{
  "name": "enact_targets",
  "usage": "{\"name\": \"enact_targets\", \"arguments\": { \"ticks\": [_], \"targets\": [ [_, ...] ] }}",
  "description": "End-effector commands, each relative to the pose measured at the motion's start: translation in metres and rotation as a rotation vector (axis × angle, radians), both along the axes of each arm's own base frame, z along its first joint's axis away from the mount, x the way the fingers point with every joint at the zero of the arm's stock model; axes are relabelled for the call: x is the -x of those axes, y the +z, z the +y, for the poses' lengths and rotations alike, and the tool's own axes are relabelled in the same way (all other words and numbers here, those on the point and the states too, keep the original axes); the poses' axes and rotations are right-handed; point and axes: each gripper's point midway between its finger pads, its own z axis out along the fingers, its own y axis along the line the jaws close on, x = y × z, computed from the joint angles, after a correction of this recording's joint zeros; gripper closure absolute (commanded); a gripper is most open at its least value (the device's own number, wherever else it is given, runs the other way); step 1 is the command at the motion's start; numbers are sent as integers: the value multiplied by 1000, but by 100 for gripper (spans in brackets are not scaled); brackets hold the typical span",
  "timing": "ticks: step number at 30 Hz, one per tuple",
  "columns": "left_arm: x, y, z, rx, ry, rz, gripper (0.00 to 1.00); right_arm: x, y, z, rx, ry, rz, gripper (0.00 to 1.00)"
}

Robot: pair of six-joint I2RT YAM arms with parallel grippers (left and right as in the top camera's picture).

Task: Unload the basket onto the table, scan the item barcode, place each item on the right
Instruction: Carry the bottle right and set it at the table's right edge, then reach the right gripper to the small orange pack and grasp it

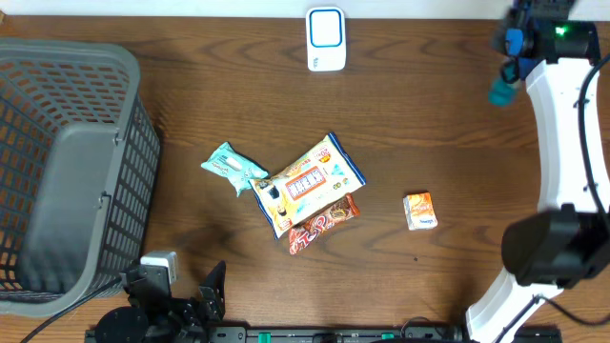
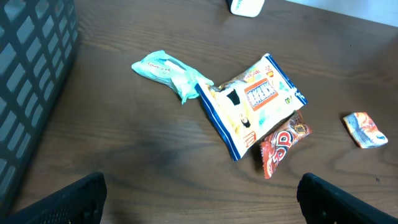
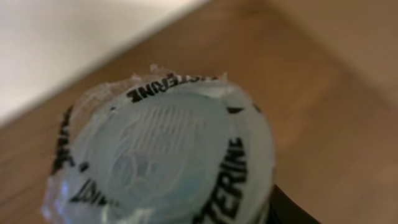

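My right gripper (image 1: 512, 59) hangs at the table's far right corner, shut on a small teal Listerine bottle (image 1: 501, 92). In the right wrist view the bottle's round end (image 3: 161, 155) fills the frame, with black lettering round its rim, and one dark finger (image 3: 292, 208) shows beside it. The white and blue barcode scanner (image 1: 325, 39) stands at the back middle, well left of the bottle. My left gripper (image 2: 199, 199) is raised near the front edge, open, with nothing between its fingers.
A grey mesh basket (image 1: 57, 171) takes up the left side. Mid-table lie a teal packet (image 1: 233, 168), a yellow and blue snack bag (image 1: 307, 183), a red candy wrapper (image 1: 324, 222) and a small orange box (image 1: 420, 211).
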Motion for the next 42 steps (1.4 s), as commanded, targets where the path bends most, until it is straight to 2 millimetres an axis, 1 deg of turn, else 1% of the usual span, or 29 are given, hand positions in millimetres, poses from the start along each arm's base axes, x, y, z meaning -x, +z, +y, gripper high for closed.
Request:
{"name": "enact_targets", "arguments": {
  "ticks": [1,3,7,9,10,11,12,14,15,17,19,20,21,22,23,24,26,27,28,30,31,32,33,35,36,38,40,41,42],
  "targets": [
    [1,2,-1,5,-7,-4,2,23,-39,-72,199,-227,138,99],
    [1,2,-1,5,-7,-4,2,32,-69,-100,228,-263,228,99],
    [1,2,-1,5,-7,-4,2,62,-123,-149,263,-324,438,99],
    [1,2,-2,6,-8,-4,2,79,-143,-169,246,-358,508,99],
    [1,2,-1,5,-7,-4,2,86,-147,-176,238,-376,521,97],
    [1,2,-1,5,-7,-4,2,92,-148,-183,230,-399,523,90],
    [1,2,-1,5,-7,-4,2,100,-148,-192,222,-427,518,78],
    [1,2,-1,5,-7,-4,2,108,-139,-203,208,-455,493,54],
    [1,2,-1,5,-7,-4,2,109,-132,-207,190,-462,463,45],
    [1,2,-2,6,-8,-4,2,109,-115,-211,148,-463,388,30],
    [1,2,-1,5,-7,-4,2,108,-85,-212,120,-458,288,5],
    [1,2,-1,5,-7,-4,2,108,-70,-211,114,-456,244,1],
    [1,2,-1,5,-7,-4,2,107,-55,-209,109,-450,201,1],
    [1,2,-2,6,-8,-4,2,107,-34,-205,98,-435,140,0],
    [1,2,-1,5,-7,-4,2,105,-18,-198,78,-411,87,1],
    [1,2,-1,5,-7,-4,2,97,9,-180,14,-341,-21,1],
    [1,2,-2,6,-8,-4,2,86,42,-150,-80,-214,-149,1],
    [1,2,-1,5,-7,-4,2,79,67,-124,-155,-103,-237,1],
    [1,2,-2,6,-8,-4,2,78,84,-105,-200,-27,-290,1],
    [1,2,-2,6,-8,-4,2,81,123,-56,-292,150,-394,1],
    [1,2,-1,5,-7,-4,2,84,136,-39,-319,209,-423,1],
    [1,2,-1,5,-7,-4,2,90,151,-14,-356,289,-450,1],
    [1,2,-1,5,-7,-4,2,97,158,5,-385,341,-457,1],
    [1,2,-1,5,-7,-4,2,115,162,48,-461,428,-425,1],
    [1,2,-2,6,-8,-4,2,122,158,65,-494,448,-395,1],
    [1,2,-2,6,-8,-4,2,135,144,98,-548,490,-304,1],
    [1,2,-2,6,-8,-4,2,150,119,132,-597,533,-164,1],
    [1,2,-1,5,-7,-4,2,161,93,157,-621,567,-40,1],
    [1,2,-2,6,-8,-4,2,168,75,171,-627,585,36,1]
  ]
}}
